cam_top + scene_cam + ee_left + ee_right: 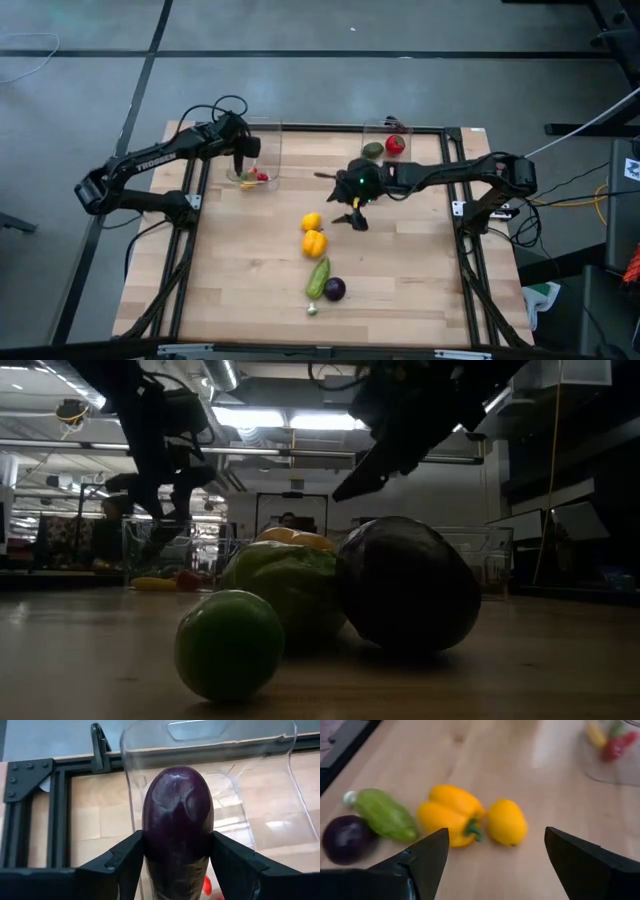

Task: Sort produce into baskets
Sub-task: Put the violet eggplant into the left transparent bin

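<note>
The left gripper [177,870] clamps the eggplant [177,820] above the left basket [262,150], upper left (release seems next); the right gripper [495,865], jaws wide and empty, faces the lemon [506,822] at centre.

In the left wrist view the purple eggplant [177,827] runs off the bottom edge, its lower end hidden between the left pincer's fingers [122,865]. In the low view, the dark round piece [405,585] and green vegetable [285,585] cover most of the yellow pieces [295,539] at centre frame. The right wrist view blurs the basket [612,750] at upper right, its contents mere red and yellow smears.
</note>
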